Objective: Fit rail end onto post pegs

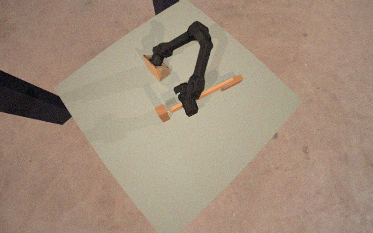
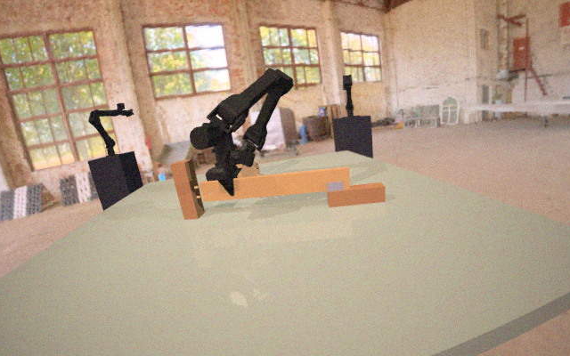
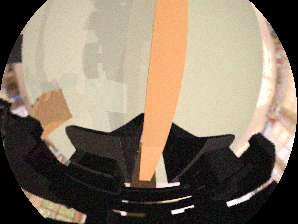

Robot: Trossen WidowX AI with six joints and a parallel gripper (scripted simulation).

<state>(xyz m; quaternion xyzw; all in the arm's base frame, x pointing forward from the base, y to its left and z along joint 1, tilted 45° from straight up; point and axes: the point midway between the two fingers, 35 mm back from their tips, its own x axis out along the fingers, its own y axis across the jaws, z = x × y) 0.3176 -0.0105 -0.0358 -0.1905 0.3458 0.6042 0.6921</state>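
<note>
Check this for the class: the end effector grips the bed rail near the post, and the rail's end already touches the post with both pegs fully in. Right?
Not quite. The end effector does grip the bed rail near the post, but the exterior view shows a gap with the pegs exposed; the rail's end is not touching the post.

The arm (image 2: 254,107) is matte black, boxy-jointed throughout, seemingly without visible markings.

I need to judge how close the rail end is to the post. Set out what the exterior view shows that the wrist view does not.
Exterior only: the post with its pegs, the narrow gap to the rail's near end, and the far end at the footboard block.

Wrist only: the rail pinched between the fingers, seen close.

Both: the gripper shut on the raised rail.
</note>
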